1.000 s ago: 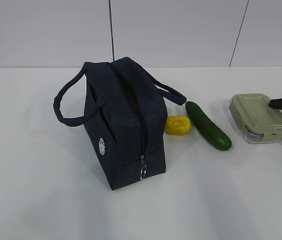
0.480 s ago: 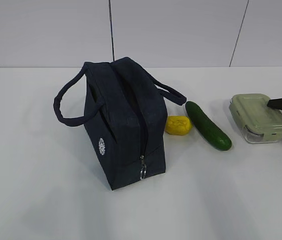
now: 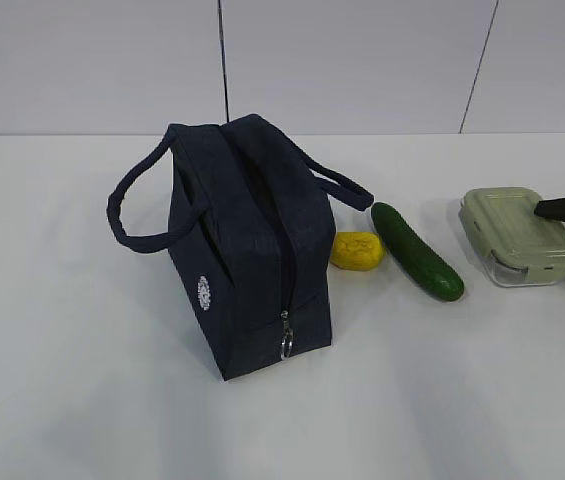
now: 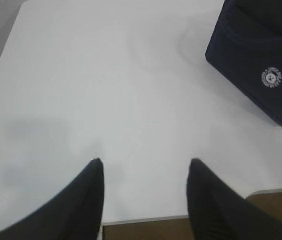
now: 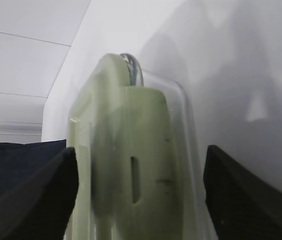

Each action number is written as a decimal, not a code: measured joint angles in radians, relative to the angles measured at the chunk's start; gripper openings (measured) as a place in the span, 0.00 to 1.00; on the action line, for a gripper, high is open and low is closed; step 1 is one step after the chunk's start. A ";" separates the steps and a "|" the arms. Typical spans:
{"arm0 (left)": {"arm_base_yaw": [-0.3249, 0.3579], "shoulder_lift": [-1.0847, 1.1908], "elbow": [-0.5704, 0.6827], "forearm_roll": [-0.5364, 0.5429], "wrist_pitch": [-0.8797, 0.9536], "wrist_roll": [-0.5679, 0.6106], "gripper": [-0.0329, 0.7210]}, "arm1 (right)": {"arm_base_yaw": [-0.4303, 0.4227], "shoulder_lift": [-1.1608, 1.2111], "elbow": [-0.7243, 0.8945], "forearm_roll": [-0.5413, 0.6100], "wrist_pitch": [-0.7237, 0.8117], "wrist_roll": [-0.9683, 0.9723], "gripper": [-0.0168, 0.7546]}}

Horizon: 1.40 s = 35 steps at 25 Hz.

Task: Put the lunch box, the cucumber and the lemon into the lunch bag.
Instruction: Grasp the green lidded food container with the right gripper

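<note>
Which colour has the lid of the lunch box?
Pale sage green lid; clearest in the exterior view.

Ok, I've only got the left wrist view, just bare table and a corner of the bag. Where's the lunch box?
Observer: The lunch box sits on the table, far right of the lunch bag. The right gripper is open, with one jaw on either side of the box.
Operator: And the lemon and cucumber?
Observer: Both are out on the table. The lemon lies between the bag and the cucumber.
Operator: Where's the zipper pull?
Observer: The ring pull hangs low on the bag's near end.
</note>
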 joint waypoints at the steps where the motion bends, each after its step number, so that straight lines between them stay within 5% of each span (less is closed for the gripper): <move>1: 0.000 0.000 0.000 0.000 0.000 0.000 0.53 | 0.000 0.000 0.000 -0.002 0.000 0.002 0.77; 13: 0.000 0.000 0.000 0.000 0.000 0.000 0.52 | 0.000 0.000 0.000 -0.009 0.002 0.016 0.77; 20: 0.000 0.000 0.000 0.000 0.000 0.000 0.52 | 0.000 0.000 -0.001 -0.012 0.004 0.016 0.63; 35: 0.000 0.000 0.000 0.000 0.000 0.000 0.52 | 0.000 0.000 -0.001 -0.012 0.006 0.056 0.56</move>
